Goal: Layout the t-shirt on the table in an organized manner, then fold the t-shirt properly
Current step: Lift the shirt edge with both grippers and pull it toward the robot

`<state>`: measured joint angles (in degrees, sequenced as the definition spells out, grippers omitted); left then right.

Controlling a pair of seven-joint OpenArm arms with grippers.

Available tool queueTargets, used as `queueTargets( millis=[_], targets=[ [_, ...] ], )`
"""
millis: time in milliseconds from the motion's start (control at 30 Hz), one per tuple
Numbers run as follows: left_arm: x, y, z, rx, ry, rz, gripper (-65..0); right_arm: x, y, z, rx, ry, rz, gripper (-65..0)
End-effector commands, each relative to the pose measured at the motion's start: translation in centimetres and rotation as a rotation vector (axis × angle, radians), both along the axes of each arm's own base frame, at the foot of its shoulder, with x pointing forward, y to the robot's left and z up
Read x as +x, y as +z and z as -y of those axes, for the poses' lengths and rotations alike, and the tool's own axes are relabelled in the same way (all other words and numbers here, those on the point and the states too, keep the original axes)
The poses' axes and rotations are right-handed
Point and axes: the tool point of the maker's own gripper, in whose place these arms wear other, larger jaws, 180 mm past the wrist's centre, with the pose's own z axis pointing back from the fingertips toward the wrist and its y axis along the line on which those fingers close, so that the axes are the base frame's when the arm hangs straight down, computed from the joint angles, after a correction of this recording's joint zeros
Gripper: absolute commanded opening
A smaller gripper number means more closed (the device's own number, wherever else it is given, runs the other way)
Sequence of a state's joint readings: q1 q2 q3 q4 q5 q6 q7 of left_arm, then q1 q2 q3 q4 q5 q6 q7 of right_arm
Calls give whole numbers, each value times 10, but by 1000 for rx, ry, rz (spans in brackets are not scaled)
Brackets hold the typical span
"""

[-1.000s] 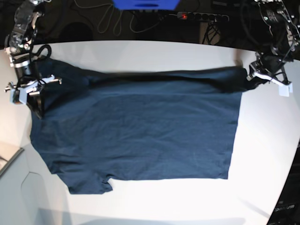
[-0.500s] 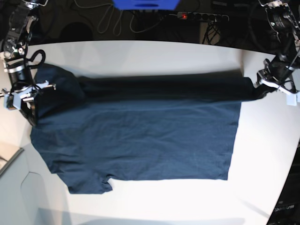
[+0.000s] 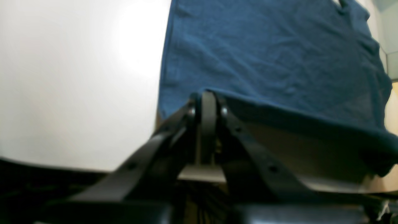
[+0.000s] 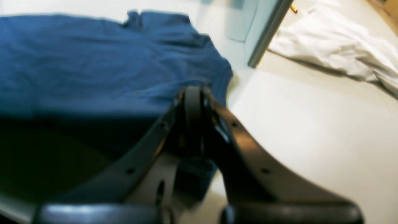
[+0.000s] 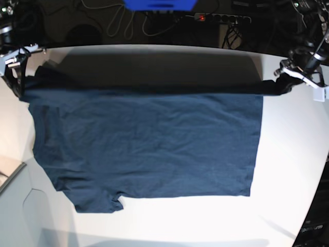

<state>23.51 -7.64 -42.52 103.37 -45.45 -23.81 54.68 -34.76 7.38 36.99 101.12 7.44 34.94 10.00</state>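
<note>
From the left wrist view, the left pincer [image 3: 207, 102] has its jaws pressed together on a corner of the t-shirt [image 3: 273, 59]. The pinched edge runs off to the pincer's right, held up off the surface, with a shadowed gap under it. Beyond the jaws the rest of the blue cloth lies flat, and the bare white table [image 3: 77, 77] spreads to the pincer's left.

From the right wrist view, the right pincer [image 4: 192, 99] is likewise clamped tight on the shirt's edge, and a short tail of cloth hangs below the jaws. The flat body of the shirt lies ahead of it and to its left, a sleeve poking out at the far end. A rumpled white cloth [image 4: 335, 46] lies off to its right, well apart.

From the base view, the two pincers, the left one [image 5: 288, 80] and the right one [image 5: 19, 77], hold the far edge of the shirt [image 5: 149, 149] stretched in a taut line between them, raised over the table [image 5: 288, 170]; the near half rests flat.

I'd worry about two things. If the arms pull further apart, a corner could slip out and that side would drop in a heap. If one arm carries its side over faster than the other, the fold would land skewed and creased.
</note>
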Motion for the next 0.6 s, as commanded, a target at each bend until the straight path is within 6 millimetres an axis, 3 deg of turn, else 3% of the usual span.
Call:
queueTargets(
  millis=[0,200,400,567],
  targets=[
    [4,14,-1,17,-10,45,-650,-2,15,2,-10,3,46,-650],
    [-7,22,4,49,-35,43,-650,-35,1,-8,15,-14,-37,-650],
    [-12,14,0,54,-30,11,-650,-57,-14,-47,134,64,-78,-650],
    [-17,-2,-10,34,-4,-28,-650,-66,-28,-49,177,25,-99,-650]
  ],
)
